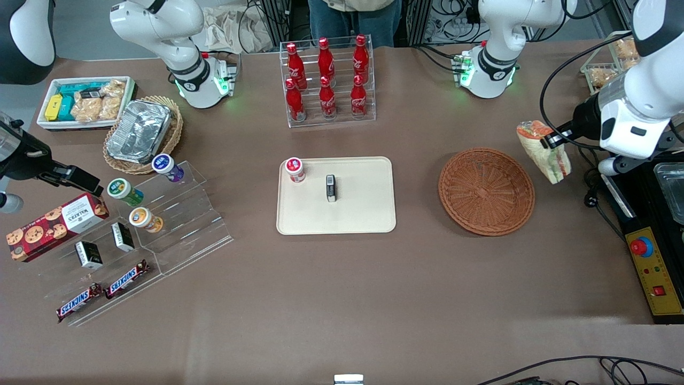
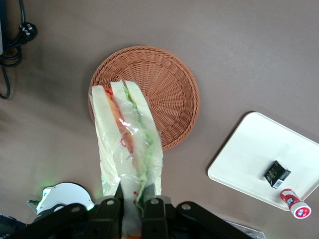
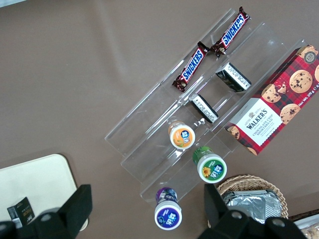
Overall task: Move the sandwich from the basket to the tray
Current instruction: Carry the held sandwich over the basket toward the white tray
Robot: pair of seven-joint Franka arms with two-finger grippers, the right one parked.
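Above your brown tabletop (image 1: 342,289), the end effector (image 2: 133,201) grips the sandwich (image 2: 127,144) beside the basket (image 2: 169,94), well apart from the tray (image 1: 352,214).

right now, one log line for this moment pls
stage: carry | gripper: shut on sandwich, lifted beside basket | basket: empty | tray: sandwich not yet placed

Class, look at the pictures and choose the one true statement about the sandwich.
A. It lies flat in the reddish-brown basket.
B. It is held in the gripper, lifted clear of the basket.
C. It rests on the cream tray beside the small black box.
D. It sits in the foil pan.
B: the gripper is shut on the sandwich, which hangs above the table with the basket empty and the tray holding only other items.
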